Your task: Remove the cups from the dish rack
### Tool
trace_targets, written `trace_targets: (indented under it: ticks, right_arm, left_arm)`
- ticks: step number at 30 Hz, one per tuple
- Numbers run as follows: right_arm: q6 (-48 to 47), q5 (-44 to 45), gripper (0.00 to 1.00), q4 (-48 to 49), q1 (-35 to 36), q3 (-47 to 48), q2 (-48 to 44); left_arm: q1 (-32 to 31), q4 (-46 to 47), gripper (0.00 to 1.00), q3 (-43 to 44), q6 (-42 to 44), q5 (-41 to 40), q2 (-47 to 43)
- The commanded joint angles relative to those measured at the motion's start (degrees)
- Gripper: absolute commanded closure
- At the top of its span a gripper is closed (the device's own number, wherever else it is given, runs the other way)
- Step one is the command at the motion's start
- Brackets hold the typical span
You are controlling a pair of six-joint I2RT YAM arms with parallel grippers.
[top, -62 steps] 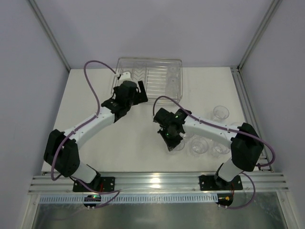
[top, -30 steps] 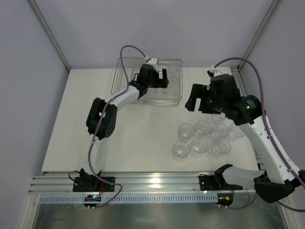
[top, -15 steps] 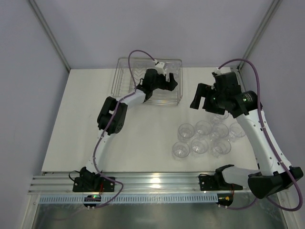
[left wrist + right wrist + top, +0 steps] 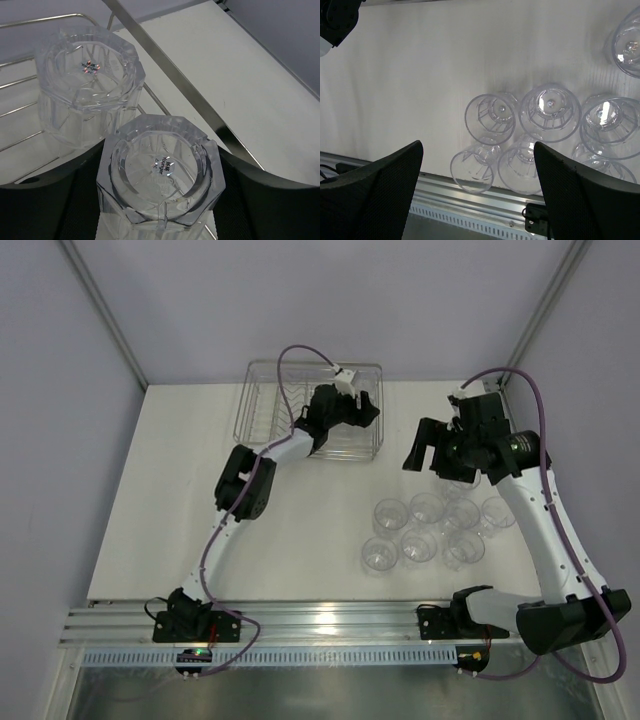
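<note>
Cup [image 4: 160,175] in rack [image 4: 262,405], left hand [image 4: 355,412] closer around it than before

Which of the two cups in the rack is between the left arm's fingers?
The nearer cup, low in the left wrist view, flanked by both fingers; the other cup stands beyond it in the rack, outside them.

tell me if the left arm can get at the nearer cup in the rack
Probably yes: the left end effector straddles that upside-down cup, its fingers either side, nothing between. The second cup sits just behind, outside them.
</note>
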Motion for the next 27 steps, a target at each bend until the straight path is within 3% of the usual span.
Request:
trace_targets:
  ticks: [1, 2, 3, 4, 10, 14, 20, 23, 25, 27]
  right_arm:
    - [-0.99, -1.57, 0.07, 1.7, -0.18, -0.64, 0.2]
    - [-0.99, -1.74, 0.07, 1.88, -0.18, -0.72, 0.2]
    - [-0.9, -1.92, 0.07, 2.05, -0.18, -0.9, 0.03]
    - [-0.82, -1.92, 0.07, 2.14, -0.18, -1.07, -0.06]
    - [0.24, -2.8, 0.07, 4.95, -0.18, -3.01, -1.38]
    - [0.85, -2.71, 0.07, 7.67, -0.27, -4.41, -1.03]
    - [3.31, -7.44, 0.07, 15.22, -0.1, -7.65, -1.55]
    - [6.99, -19.38, 0.07, 24.27, -0.19, -10.73, -2.52]
    - [10.94, -29.02, 0.07, 32.76, -0.18, -14.95, -2.87]
    - [18.06, -33.28, 0.07, 39.73, -0.1, -20.46, -4.09]
  left_arm:
    - [-0.16, -1.07, 0.65, -0.52, 0.97, 1.24, -3.14]
    - [-0.16, -0.63, 0.77, -3.05, 1.05, 0.45, -4.55]
    - [-0.16, 0.24, 0.98, -4.47, 0.97, -1.99, -5.79]
    - [-0.16, 0.51, 1.0, -5.7, 0.88, -3.06, -7.02]
    - [-0.07, -0.37, 1.0, -15.02, 3.43, -9.48, -19.67]
    - [0.45, 0.78, 1.0, -19.68, 0.54, -19.4, -28.63]
    - [2.47, -5.88, 1.0, -26.8, -15.8, -19.87, -43.31]
    - [2.83, -7.05, 1.0, -35.83, -28.09, -15.48, -50.69]
    - [2.83, -3.11, 0.99, -41.98, -39.74, -9.77, -55.16]
    - [2.74, 8.09, 1.0, -53.4, -49.0, -6.87, -57.29]
